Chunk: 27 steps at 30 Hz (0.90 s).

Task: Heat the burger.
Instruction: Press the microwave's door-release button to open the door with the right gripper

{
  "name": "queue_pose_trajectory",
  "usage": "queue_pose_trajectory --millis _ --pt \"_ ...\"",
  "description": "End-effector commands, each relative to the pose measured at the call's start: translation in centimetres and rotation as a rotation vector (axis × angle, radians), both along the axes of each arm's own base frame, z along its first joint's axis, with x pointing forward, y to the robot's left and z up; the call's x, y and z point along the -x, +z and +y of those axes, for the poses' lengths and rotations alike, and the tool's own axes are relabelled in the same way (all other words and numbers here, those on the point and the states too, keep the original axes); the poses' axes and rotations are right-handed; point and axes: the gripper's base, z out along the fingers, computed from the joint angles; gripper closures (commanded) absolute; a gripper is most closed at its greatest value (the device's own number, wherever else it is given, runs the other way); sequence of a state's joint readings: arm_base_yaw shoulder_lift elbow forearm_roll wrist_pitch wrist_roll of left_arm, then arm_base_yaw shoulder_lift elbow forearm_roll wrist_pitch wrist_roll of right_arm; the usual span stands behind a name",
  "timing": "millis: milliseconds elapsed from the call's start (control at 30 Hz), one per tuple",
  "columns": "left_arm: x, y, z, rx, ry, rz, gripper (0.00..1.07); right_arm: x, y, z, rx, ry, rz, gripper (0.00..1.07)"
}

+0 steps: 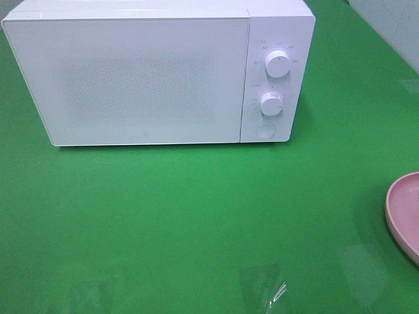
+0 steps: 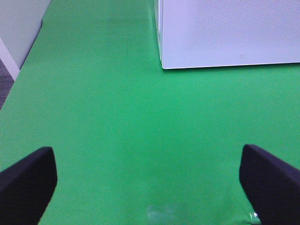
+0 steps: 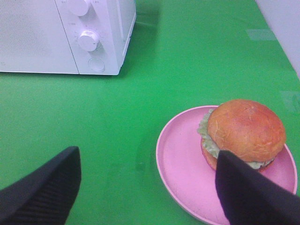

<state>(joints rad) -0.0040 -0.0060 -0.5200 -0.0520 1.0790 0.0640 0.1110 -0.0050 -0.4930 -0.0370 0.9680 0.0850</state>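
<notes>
The burger (image 3: 243, 129), with a glossy brown bun and a green lettuce edge, sits on a pink plate (image 3: 183, 164) in the right wrist view. My right gripper (image 3: 147, 192) is open and hovers above the green table, short of the plate; one of its fingers (image 3: 253, 194) overlaps the burger's near edge in the picture. The white microwave (image 1: 137, 78) stands at the back of the table with its door closed. My left gripper (image 2: 150, 187) is open over bare green table, with the microwave's lower corner (image 2: 225, 37) ahead of it. Neither gripper shows in the exterior high view.
Two round knobs (image 1: 277, 64) and a round button (image 1: 265, 130) are on the microwave's right panel. Only the pink plate's rim (image 1: 402, 212) shows at the right edge of the exterior high view. A pale wall (image 2: 18, 28) borders the table on the left side.
</notes>
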Motion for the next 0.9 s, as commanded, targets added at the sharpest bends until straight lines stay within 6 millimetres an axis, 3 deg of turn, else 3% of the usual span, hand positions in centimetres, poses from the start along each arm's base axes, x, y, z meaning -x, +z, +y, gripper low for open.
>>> queue_pose_trajectory --millis 33,533,733,900 --pt "0.3 0.0 0.0 -0.001 -0.003 -0.029 0.09 0.4 0.0 -0.1 -0.002 -0.007 -0.032 0.32" --pt "0.3 0.0 0.0 -0.001 -0.003 -0.029 0.09 0.4 0.0 -0.1 -0.002 -0.007 -0.033 0.32" --pt "0.3 0.0 0.0 -0.001 -0.003 -0.029 0.09 0.4 0.9 0.0 -0.01 -0.003 -0.08 0.32" --pt "0.3 0.0 0.0 -0.001 -0.003 -0.029 0.09 -1.1 1.5 0.3 -0.02 0.006 -0.06 0.32"
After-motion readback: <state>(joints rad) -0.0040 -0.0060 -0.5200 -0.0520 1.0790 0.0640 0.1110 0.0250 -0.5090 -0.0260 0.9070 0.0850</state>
